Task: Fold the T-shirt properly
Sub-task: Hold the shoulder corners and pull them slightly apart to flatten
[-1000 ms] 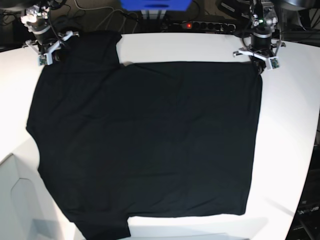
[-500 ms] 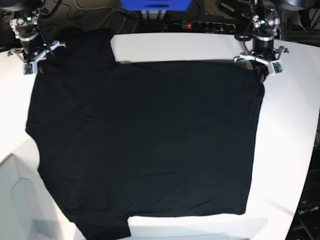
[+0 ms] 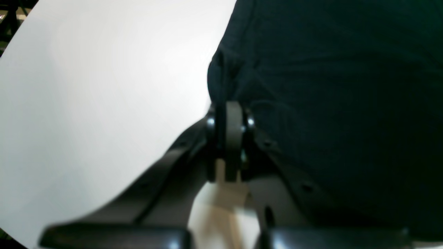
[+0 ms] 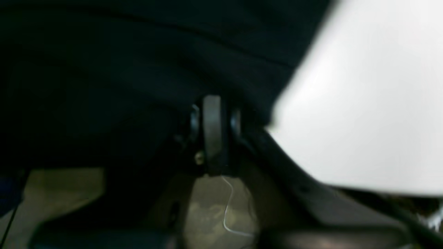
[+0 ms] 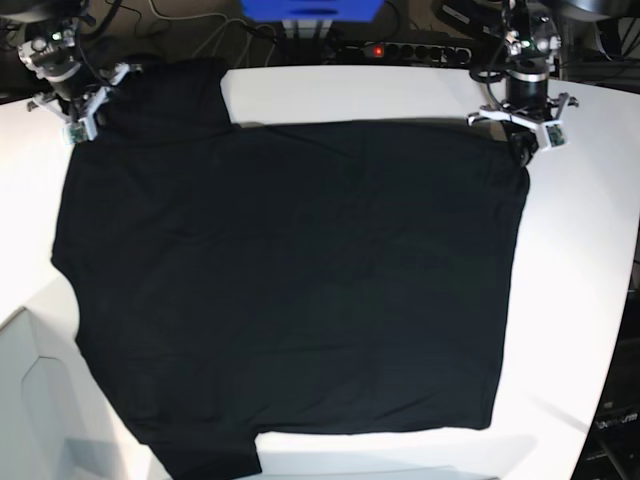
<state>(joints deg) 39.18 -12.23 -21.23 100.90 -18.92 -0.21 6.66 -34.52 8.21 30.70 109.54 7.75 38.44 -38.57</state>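
The black T-shirt (image 5: 290,280) lies spread flat on the white table (image 5: 400,90), plain side up, with one sleeve at the back left and one at the front left. My left gripper (image 5: 522,148) is at the shirt's back right corner. In the left wrist view it (image 3: 230,110) is shut, with the cloth (image 3: 346,86) bunched at its tips. My right gripper (image 5: 95,112) is at the back left corner by the sleeve. The right wrist view is blurred, but there its jaws (image 4: 213,114) look closed against the dark cloth (image 4: 138,52).
A power strip (image 5: 400,48) with a red light, cables and a blue box (image 5: 310,10) sit behind the table's back edge. The table curves off at the front left (image 5: 30,330) and at the right (image 5: 615,300). Bare white tabletop (image 3: 86,86) lies outside the shirt's edges.
The right gripper pulled the back left corner outward to the left, then came back slightly right. The left gripper shifted a little toward the front with its corner. The shirt's top edge lies straighter.
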